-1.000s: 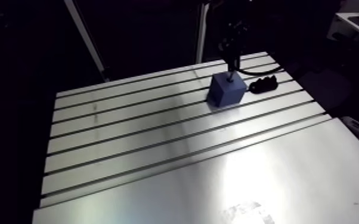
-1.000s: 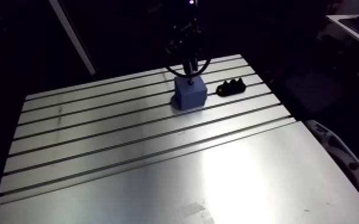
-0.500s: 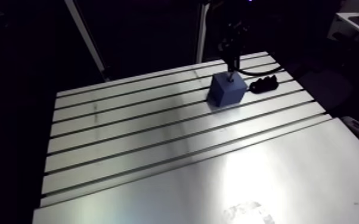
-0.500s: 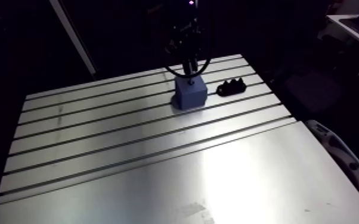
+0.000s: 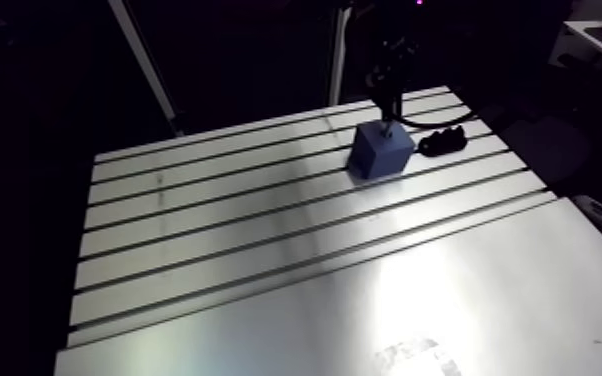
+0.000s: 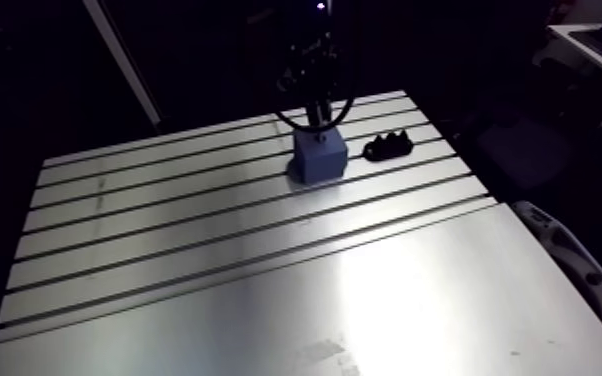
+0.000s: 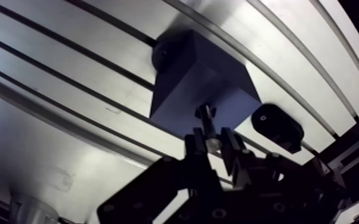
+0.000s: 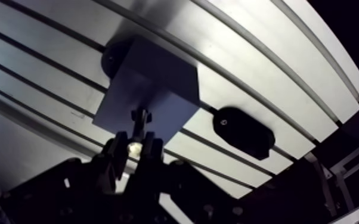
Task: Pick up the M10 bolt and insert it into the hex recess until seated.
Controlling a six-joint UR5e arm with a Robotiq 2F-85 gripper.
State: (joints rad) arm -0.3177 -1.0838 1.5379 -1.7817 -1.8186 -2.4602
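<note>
Wrist view shows my claw (image 7: 213,143) clamped on the M10 bolt (image 7: 205,116), with the shank pinched between both fingers (image 7: 197,146) and its wider end pointing away from me at the blue block (image 7: 200,77). That end sits against the block. The hex recess is hidden beneath it, so I cannot tell whether the bolt is in or only touching. The block stands on the slotted table (image 7: 68,65). Just beside it, not touching, lies a black oblong holder (image 7: 276,126). In the arm view I hang straight down over the block's top
</note>
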